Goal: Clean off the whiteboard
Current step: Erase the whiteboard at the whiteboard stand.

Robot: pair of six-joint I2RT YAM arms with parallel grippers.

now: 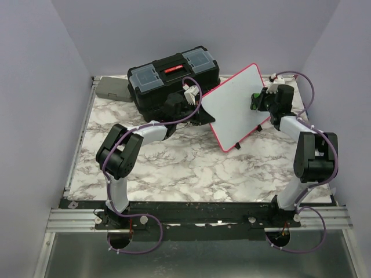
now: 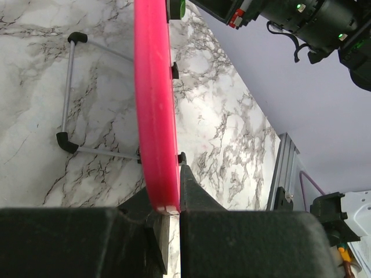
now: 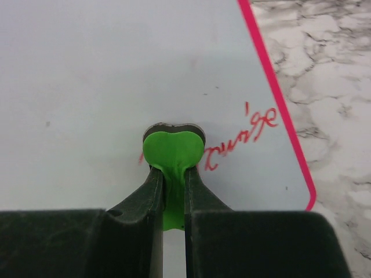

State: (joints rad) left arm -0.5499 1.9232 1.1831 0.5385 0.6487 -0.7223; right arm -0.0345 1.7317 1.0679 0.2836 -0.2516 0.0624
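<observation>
The whiteboard (image 1: 235, 107) stands tilted on the far right part of the marble-patterned counter (image 1: 191, 174), its left edge just beside a black toolbox (image 1: 168, 78). The toolbox sits at the far edge, right of a grey box (image 1: 112, 88) in the far left corner. The near half of the counter is bare, veined and smooth.

The left gripper (image 1: 200, 113) is clamped on the board's glossy pink, rounded frame (image 2: 153, 116). A thin wire stand (image 2: 68, 87) with black corner feet props the board behind. The right gripper (image 3: 173, 174) pinches a green heart-shaped eraser (image 3: 173, 152) against the white face, right beside red handwriting (image 3: 249, 130) near a rounded corner.
</observation>
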